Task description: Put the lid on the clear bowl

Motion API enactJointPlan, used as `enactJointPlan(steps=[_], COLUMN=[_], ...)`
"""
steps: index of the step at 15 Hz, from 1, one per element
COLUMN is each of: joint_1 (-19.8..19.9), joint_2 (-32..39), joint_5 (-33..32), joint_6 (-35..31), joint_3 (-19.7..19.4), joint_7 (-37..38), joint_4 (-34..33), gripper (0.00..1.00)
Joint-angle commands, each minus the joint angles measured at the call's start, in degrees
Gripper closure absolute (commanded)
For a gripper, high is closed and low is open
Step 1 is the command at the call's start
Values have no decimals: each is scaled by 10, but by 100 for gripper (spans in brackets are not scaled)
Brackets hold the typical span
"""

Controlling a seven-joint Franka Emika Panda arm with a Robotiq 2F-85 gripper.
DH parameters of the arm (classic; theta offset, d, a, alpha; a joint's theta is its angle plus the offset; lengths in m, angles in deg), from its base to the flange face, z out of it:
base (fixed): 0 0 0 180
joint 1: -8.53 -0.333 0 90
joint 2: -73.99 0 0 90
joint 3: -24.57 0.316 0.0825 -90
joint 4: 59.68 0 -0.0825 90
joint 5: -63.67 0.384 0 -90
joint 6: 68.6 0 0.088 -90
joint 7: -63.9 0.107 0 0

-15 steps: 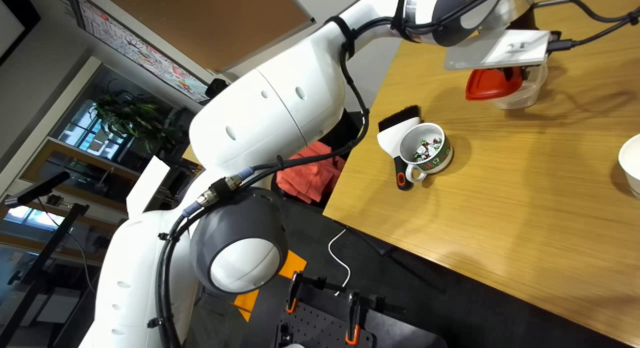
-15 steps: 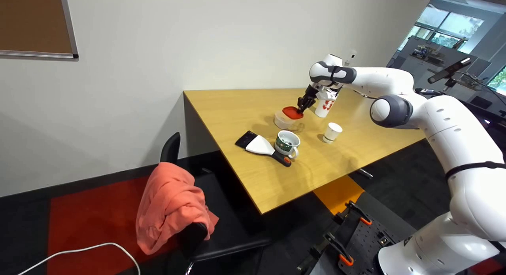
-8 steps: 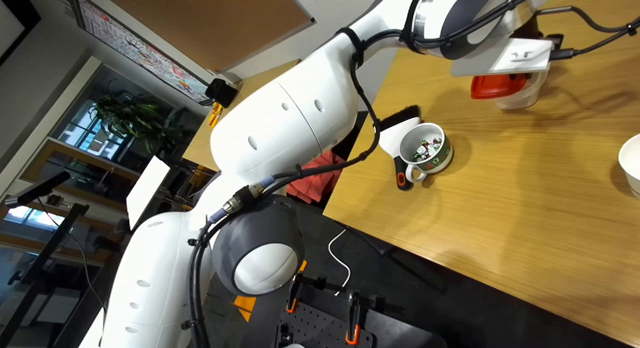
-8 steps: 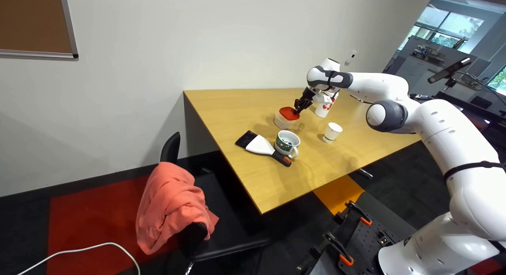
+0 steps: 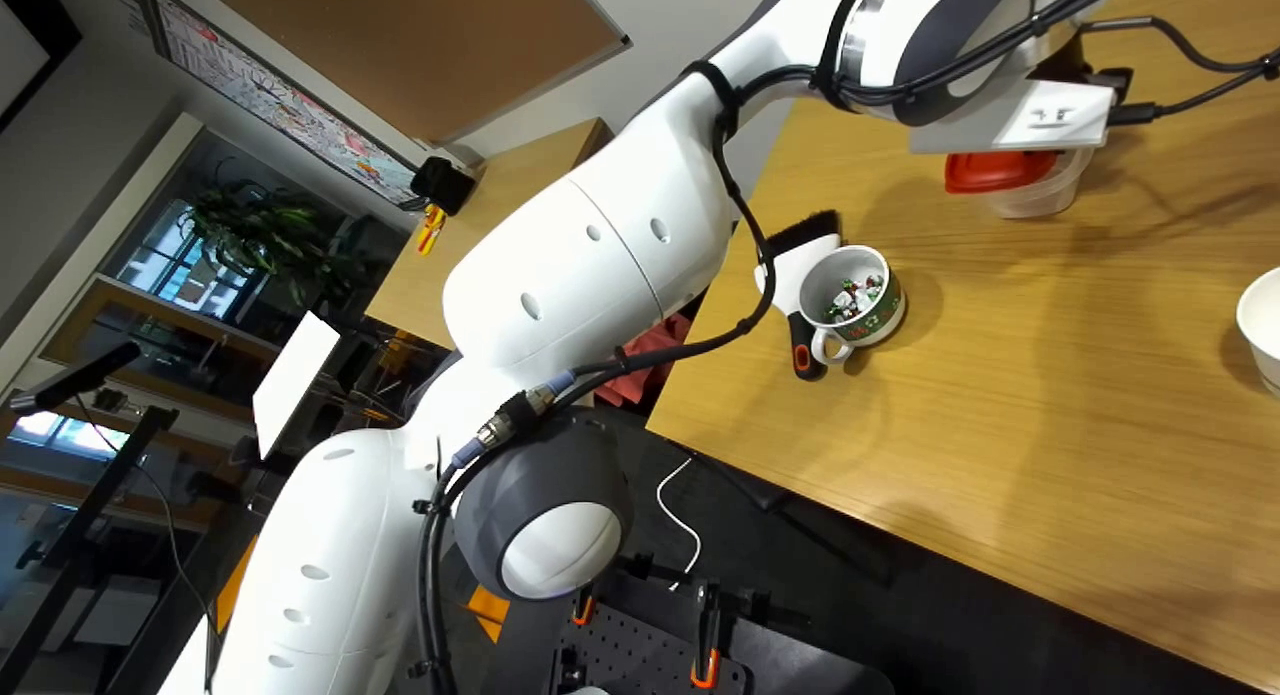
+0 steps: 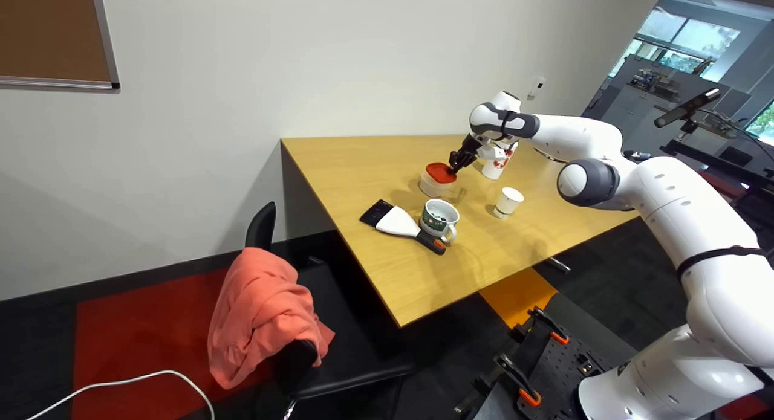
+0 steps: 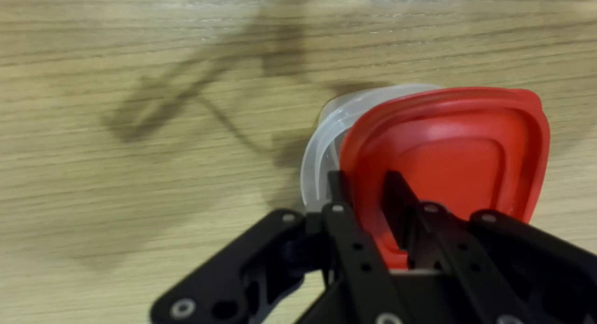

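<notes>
I have the gripper point(image 7: 366, 189) pinched on one edge of the red lid point(image 7: 459, 168). The clear bowl point(image 7: 322, 142) is just below the gripper, lid overlapping it off-centre; can't tell if they touch.

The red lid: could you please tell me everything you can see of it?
The red lid looks like plastic, a rounded square with a raised rim and a sunken middle. The gripper pinches it at one edge. The lid is off-centre over the clear bowl, overhanging it and not seated; whether it tilts or touches the bowl is hard to tell.
</notes>
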Motion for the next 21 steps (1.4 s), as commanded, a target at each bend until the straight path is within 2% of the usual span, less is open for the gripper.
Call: enactJointPlan(steps=[1,21], joint_1=[6,19], joint_2=[23,48], joint_5=[5,18], joint_6=[10,-11], joint_3=[9,19], joint_7=[-9,24], joint_4=[-40,-70], gripper=[94,94])
